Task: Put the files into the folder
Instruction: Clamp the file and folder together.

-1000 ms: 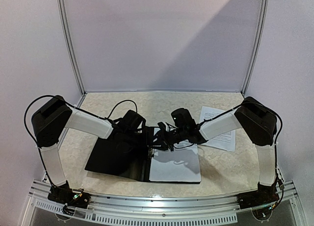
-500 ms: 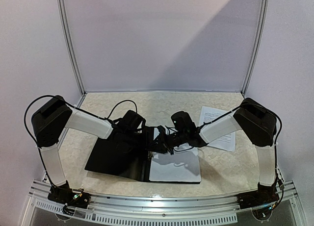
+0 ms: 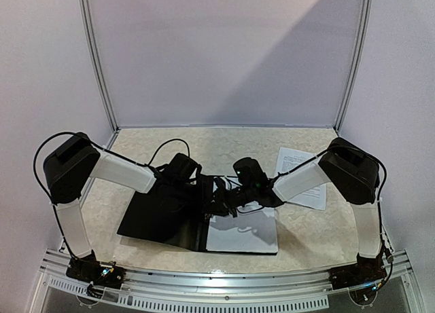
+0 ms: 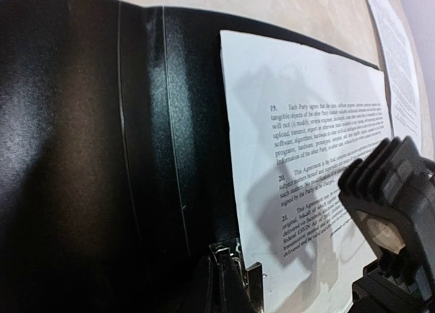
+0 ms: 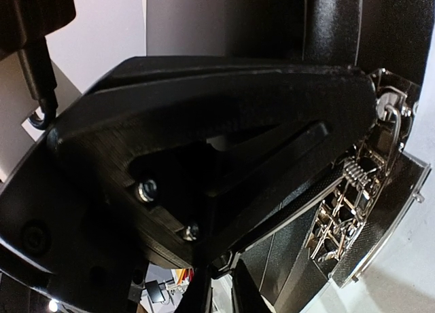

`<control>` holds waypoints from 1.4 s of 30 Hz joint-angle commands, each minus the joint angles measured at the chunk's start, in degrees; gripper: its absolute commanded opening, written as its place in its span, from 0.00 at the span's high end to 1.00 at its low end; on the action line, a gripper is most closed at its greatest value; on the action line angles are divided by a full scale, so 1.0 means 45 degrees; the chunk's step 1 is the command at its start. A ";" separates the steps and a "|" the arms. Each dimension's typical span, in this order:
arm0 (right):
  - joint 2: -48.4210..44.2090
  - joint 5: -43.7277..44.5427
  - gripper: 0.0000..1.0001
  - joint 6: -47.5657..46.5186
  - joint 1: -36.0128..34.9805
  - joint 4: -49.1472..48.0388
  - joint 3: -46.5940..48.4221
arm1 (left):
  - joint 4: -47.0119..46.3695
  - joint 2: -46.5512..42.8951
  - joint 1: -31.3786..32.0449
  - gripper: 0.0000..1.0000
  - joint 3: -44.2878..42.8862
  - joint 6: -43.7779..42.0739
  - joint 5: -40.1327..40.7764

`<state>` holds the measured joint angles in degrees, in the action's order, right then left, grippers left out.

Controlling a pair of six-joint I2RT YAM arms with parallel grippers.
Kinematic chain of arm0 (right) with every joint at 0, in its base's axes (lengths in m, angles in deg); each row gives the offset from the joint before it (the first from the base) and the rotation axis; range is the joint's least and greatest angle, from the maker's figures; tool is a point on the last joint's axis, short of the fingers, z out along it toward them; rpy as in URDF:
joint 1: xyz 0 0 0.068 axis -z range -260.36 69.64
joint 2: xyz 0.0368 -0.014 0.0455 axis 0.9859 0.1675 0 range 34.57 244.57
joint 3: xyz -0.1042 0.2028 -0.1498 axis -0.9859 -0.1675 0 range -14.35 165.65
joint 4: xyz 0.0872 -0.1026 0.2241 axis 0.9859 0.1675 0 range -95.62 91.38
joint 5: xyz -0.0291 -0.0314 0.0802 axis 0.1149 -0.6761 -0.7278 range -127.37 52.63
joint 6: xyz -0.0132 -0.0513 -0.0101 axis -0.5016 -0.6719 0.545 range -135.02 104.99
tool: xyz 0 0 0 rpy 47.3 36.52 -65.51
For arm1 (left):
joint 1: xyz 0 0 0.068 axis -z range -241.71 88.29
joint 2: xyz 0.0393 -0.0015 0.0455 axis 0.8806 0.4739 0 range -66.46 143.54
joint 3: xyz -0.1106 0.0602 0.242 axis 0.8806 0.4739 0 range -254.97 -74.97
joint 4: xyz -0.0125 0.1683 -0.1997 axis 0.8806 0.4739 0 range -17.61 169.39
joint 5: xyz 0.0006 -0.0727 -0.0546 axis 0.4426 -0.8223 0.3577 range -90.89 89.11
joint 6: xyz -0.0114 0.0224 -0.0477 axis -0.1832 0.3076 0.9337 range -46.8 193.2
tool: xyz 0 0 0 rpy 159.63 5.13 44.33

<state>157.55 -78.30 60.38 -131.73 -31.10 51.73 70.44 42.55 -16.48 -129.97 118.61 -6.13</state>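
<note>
You have a beige marbled tabletop (image 3: 224,140) before you, closed in by pale lilac walls (image 3: 224,55), with thin metal posts (image 3: 95,55) at the back corners and a slotted aluminium rail (image 3: 224,284) along the near edge.

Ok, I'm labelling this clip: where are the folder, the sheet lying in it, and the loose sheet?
folder (image 3: 156,221): top view, open left cover.
sheet in the folder (image 4: 306,75): left wrist view, blank upper margin.
loose sheet (image 3: 291,157): top view, far end.
</note>
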 commanded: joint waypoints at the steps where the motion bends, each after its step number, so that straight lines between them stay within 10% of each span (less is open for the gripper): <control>1: 0.0416 0.0383 0.91 0.0019 -0.0047 0.0694 -0.0100 | 0.1937 0.0648 -0.0032 0.98 0.0776 -0.0403 0.0045; 42: 0.0496 0.1520 1.00 -0.2091 -0.0551 0.4946 -0.1265 | 0.1562 0.0893 -0.0237 0.98 0.0931 -0.0462 -0.0204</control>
<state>156.65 -73.89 52.12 -133.61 -22.29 49.13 68.34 42.66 -17.16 -129.06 118.61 -7.81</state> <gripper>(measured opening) 0.006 0.018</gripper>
